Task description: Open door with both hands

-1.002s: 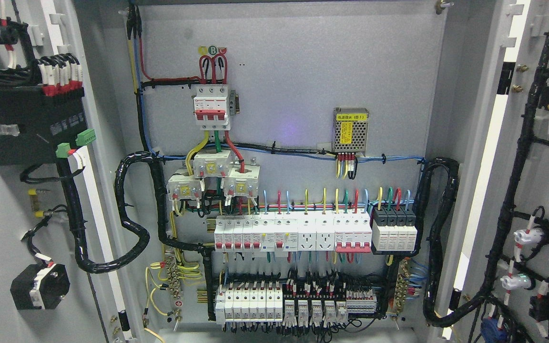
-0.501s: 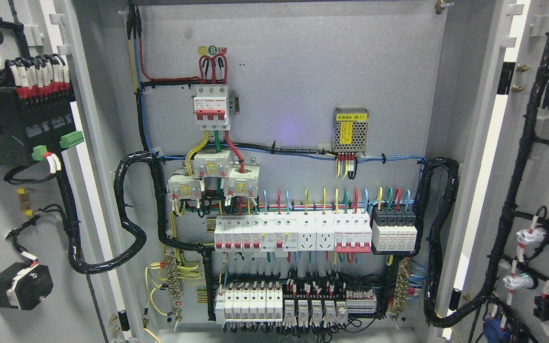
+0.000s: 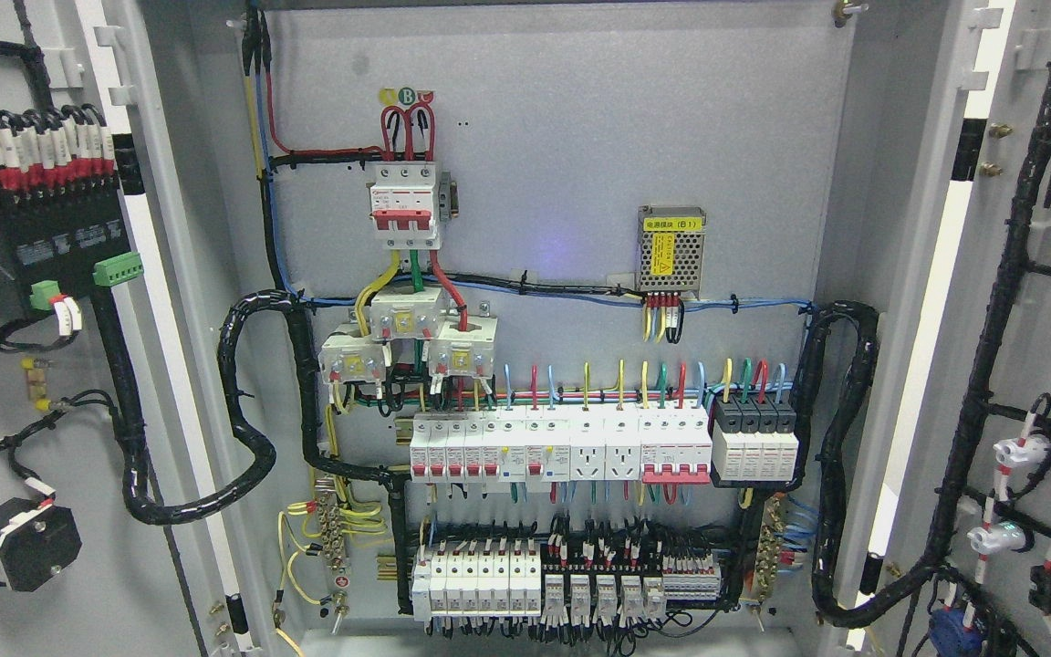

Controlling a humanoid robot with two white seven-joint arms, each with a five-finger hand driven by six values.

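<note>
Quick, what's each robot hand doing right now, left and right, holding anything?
Left hand: not in view, so its state cannot be told.
Right hand: not in view either; cannot be told.

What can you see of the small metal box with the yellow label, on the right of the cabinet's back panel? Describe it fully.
The small metal box is a silvery, perforated mesh casing, fixed upright on the grey back panel, above the white breaker row. A yellow strip with dark print crosses its top, and a second yellow label runs down its left front. Red, yellow and black wires leave its bottom edge and drop across the horizontal cable run beneath it.
</note>
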